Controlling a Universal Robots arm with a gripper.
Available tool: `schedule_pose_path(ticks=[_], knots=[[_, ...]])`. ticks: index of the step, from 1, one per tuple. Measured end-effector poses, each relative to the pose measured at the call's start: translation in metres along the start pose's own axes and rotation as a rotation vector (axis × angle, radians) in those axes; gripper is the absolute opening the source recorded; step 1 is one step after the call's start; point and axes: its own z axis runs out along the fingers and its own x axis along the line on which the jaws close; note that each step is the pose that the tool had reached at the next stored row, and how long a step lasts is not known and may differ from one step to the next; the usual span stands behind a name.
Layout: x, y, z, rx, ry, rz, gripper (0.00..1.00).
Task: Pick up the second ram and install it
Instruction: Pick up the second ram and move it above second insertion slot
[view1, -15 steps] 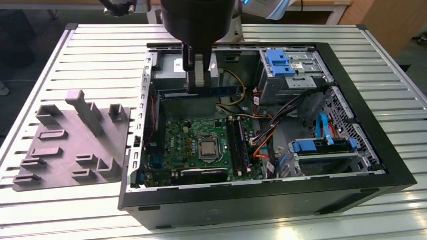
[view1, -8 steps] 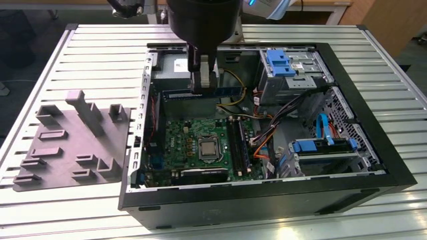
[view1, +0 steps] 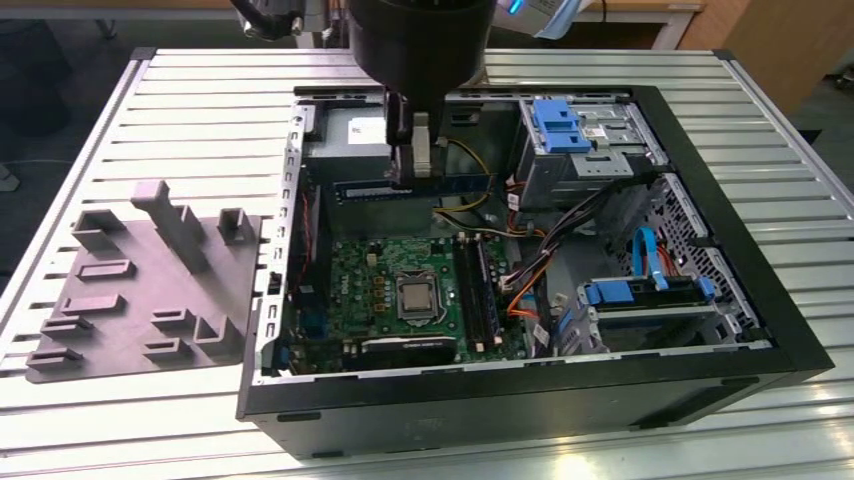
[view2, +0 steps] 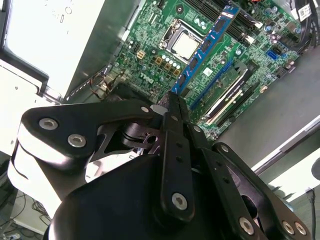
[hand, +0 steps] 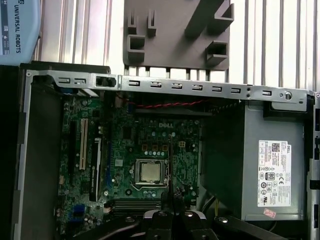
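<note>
- Gripper (view1: 411, 176): the claw is clamped tight on the two faces of the second ram (view1: 367, 189). The stick is held on edge with no visible sag.
- Second ram: it is carried in the air above the open case (view1: 534, 410) and is seated in no slot.
- Memory slots (view1: 477, 290): they run alongside the processor socket (view1: 416, 297), on the exterior view's right. In the second wrist view one slot appears to hold a seated module (view2: 227, 82) already. I judge the target to be a vacant slot beside it.
- Alignment: in the exterior view the stick lies crosswise to the run of the slots, and in the second wrist view the two look crosswise too. The pictures agree on this, so the stick should be turned parallel to the slot before lowering.
- Method: centre the stick over the vacant slot with both ends level and the notch matched to the key. Press straight down with even force. The state of the end latches is too small to tell.
- Cables (view1: 534, 265): the bundle lies just beside the slots on the exterior view's right and could snag. The descent should be kept vertical.
- Grey tray (view1: 134, 280): it sits outside the case on the exterior view's left, well apart from the work.
</note>
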Motion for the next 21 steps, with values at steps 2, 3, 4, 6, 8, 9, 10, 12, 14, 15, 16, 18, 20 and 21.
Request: schedule_pose_path(ticks=[2,3,4,6,8,9,10,12,14,15,16,18,20,21], knots=[[0.0001,-0.0015,0.0004,-0.0001,0.0001,0.0,0.12],[0.0001,-0.0022,0.0006,-0.0001,0.0,0.0,0.12],[0.0002,-0.003,0.0008,-0.0001,0.0,0.0,0.12],[0.0003,-0.0045,0.0013,-0.0002,0.0,0.0,0.12],[0.0004,-0.006,0.0018,-0.0001,0.0,0.0,0.12],[0.0005,-0.0067,0.002,-0.0002,0.0001,0.0,0.12],[0.0005,-0.0074,0.0022,-0.0002,0.0001,0.0,0.12],[0.0006,-0.009,0.0027,-0.0003,0.0,0.0,0.12],[0.0007,-0.0105,0.0032,-0.0003,0.0,0.0,0.12],[0.0008,-0.0113,0.0035,-0.0003,0.0,0.0,0.12],[0.0008,-0.012,0.0038,-0.0003,0.0,0.0,0.12],[0.0009,-0.0133,0.0041,-0.0004,0.0001,0.0,0.12],[0.001,-0.0136,0.0041,-0.0004,0.0001,0.0,0.12],[0.0009,-0.0136,0.0041,-0.0004,0.0001,0.0,0.12]])
